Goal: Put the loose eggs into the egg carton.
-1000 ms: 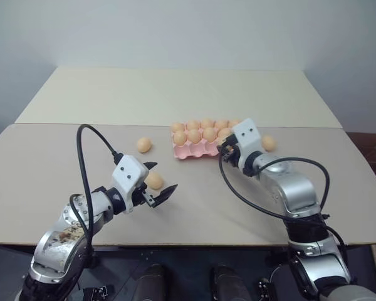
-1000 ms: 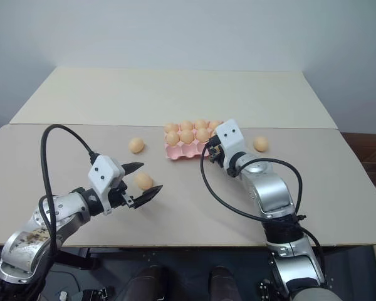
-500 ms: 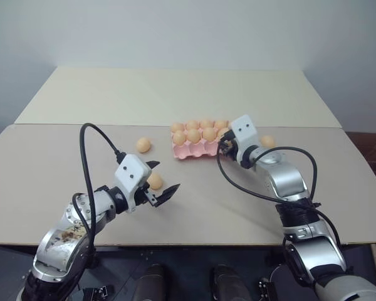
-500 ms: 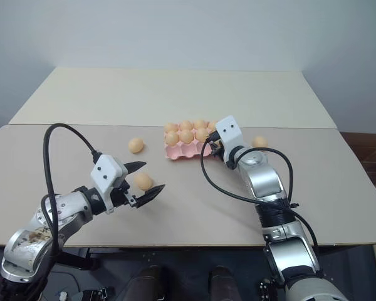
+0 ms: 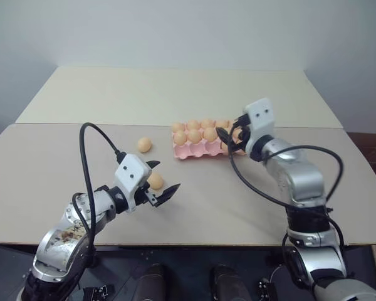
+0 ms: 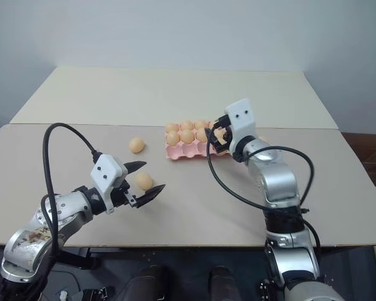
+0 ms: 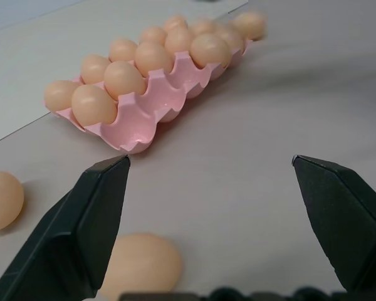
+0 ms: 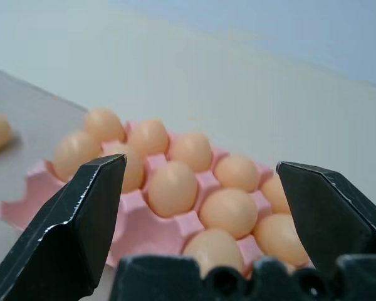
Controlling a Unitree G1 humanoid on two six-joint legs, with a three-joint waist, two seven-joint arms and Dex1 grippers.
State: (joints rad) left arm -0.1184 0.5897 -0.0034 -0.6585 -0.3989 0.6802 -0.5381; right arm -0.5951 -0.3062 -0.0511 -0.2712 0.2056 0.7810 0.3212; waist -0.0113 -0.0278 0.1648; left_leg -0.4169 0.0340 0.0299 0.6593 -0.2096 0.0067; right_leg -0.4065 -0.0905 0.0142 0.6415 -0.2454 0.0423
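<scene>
Where a second ago the right gripper (image 5: pixel 230 139) sat low and closed at the right end of the flat pink moulded egg carton (image 5: pixel 189 150), it has now lifted clear above that end with its two black fingers spread wide and nothing between them. One more egg (image 8: pixel 214 250) appears to sit in the cup nearest that gripper, so a placement looks just finished.

The carton lies mid-table, its scalloped edge and rounded cups holding two full back rows of smooth, matte, pale orange-tan oval eggs; the front row is mostly bare.

The left gripper (image 5: pixel 160 184) has not moved: it hovers with fingers wide apart and empty over one loose egg (image 5: pixel 155 180) on the beige tabletop (image 5: pixel 62 157). A second loose egg (image 5: pixel 144 144) lies just left of the carton. A third shows in the left wrist view, just past the carton's far right end (image 7: pixel 249 23).
</scene>
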